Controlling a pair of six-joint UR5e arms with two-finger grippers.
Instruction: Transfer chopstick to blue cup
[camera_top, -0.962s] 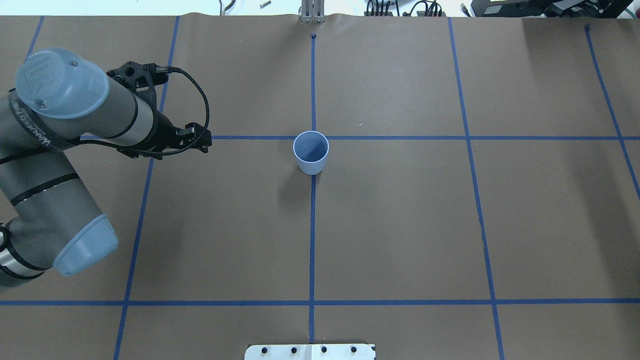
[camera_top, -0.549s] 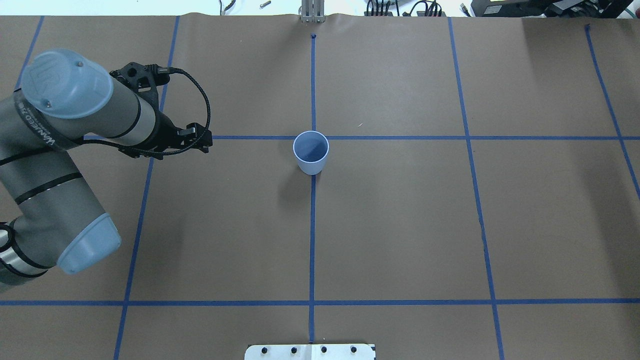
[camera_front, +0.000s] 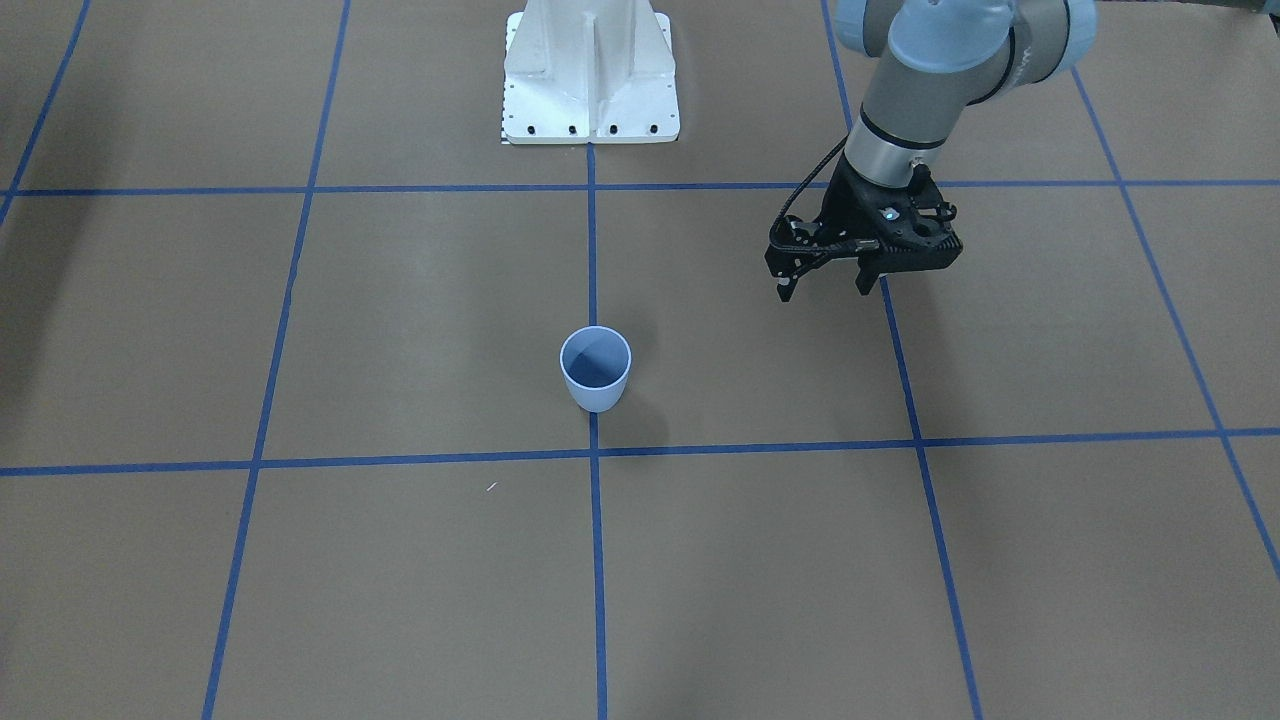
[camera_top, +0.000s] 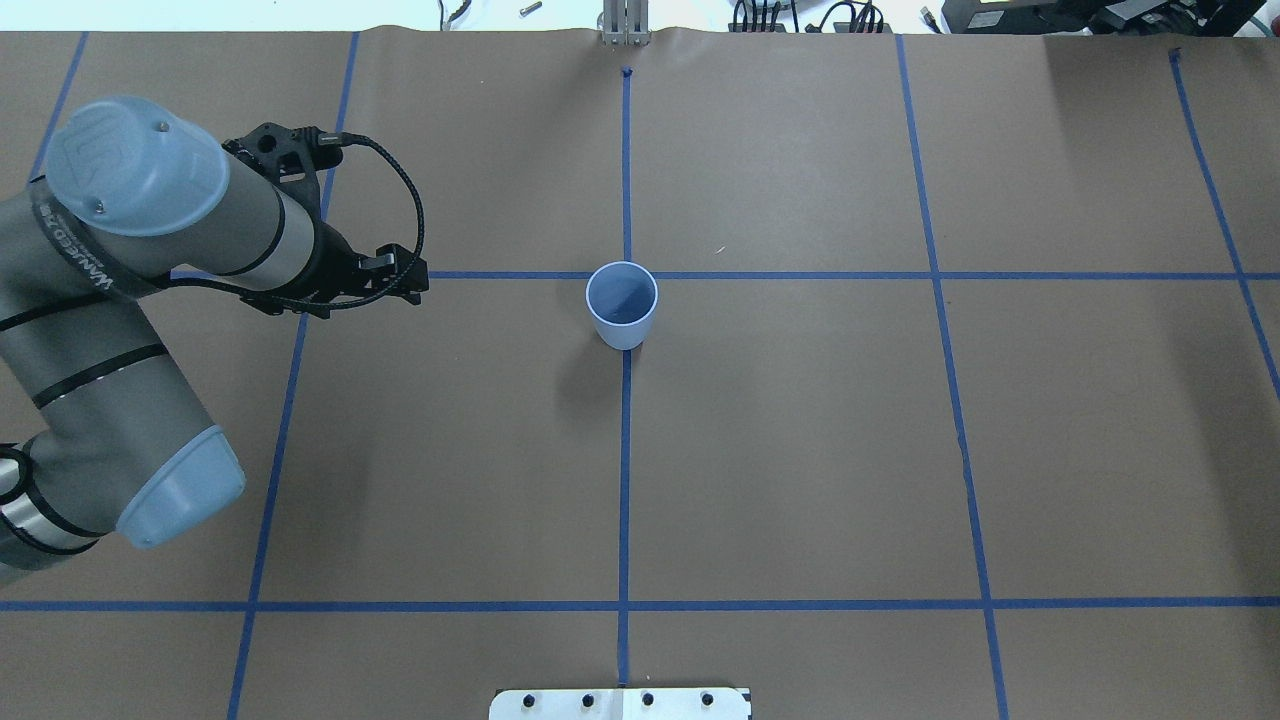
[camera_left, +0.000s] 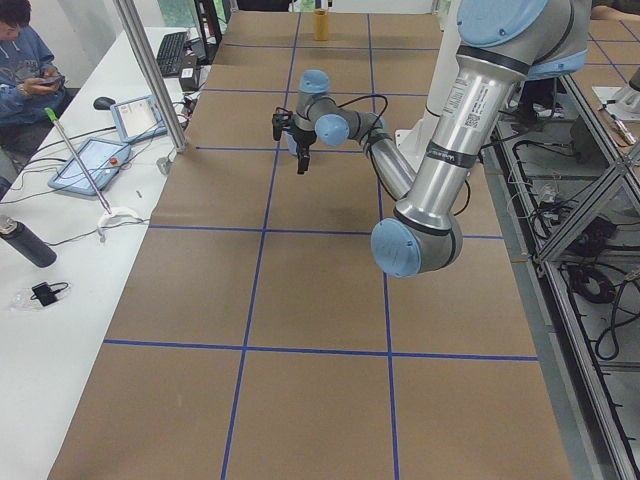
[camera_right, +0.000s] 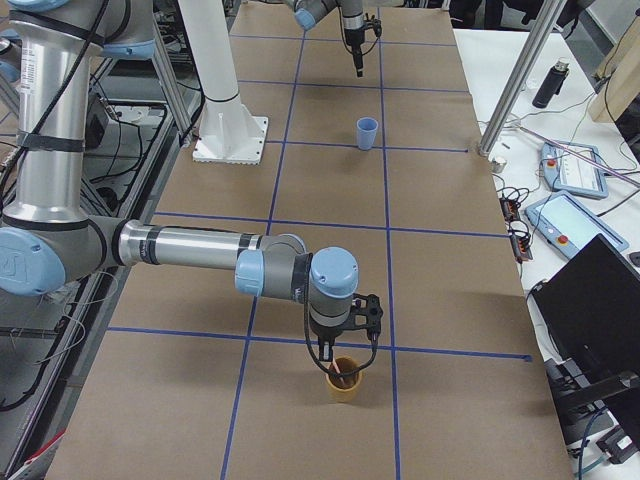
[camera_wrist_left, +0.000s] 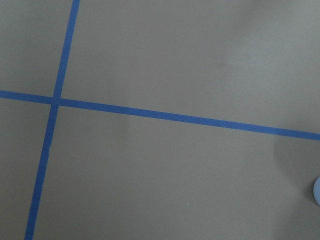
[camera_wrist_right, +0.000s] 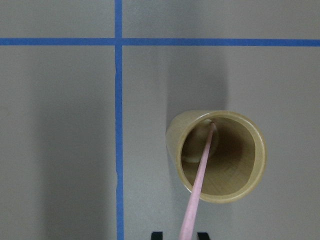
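The salmon-pink chopstick (camera_wrist_right: 198, 189) leans inside a tan cup (camera_wrist_right: 175, 145), its upper end rising between the fingers of my right gripper (camera_wrist_right: 179, 235). That gripper is open, with a gap on both sides of the stick, and hovers just above the tan cup (camera_right: 345, 388). The empty blue cup (camera_top: 622, 305) stands upright at the table's middle crossing (camera_front: 596, 370). My left gripper (camera_top: 412, 283) hangs open and empty above the table, well to the side of the blue cup (camera_front: 824, 290).
Blue tape lines grid the brown paper. The white robot base (camera_front: 590, 75) stands at the near-robot edge. In the side views a side table carries tablets (camera_left: 90, 165), a bottle and cables, and a person sits at its far corner.
My left arm has drifted slightly toward the blue cup. The cup has not moved.
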